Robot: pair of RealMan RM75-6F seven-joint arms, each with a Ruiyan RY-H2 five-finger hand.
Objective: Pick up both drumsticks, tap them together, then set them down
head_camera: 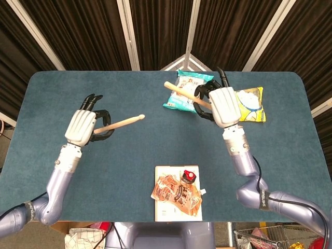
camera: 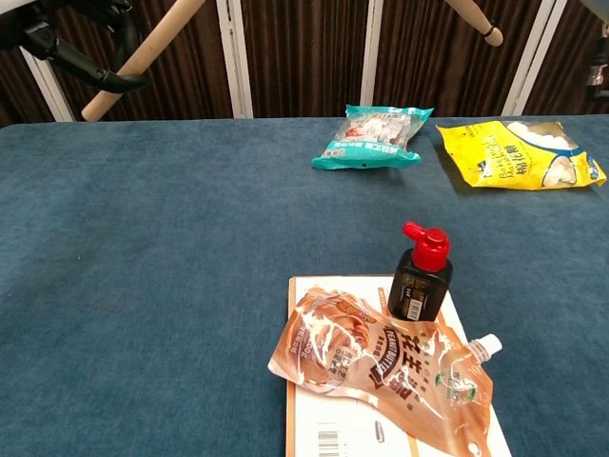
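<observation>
holding near butt end, left hand (head_camera: 83,126) grips left drumstick (head_camera: 124,122) above table (head_camera: 129,171), tip inward. farther, right hand (head_camera: 223,105) wraps right drumstick (head_camera: 181,91) over teal snack bag (head_camera: 184,98). sticks likely light, stiff, smooth; rear grip suits tapping.

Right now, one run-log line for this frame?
phase: pre-tap | left hand: holds left drumstick | right hand: holds right drumstick | sticks: lifted, apart
</observation>
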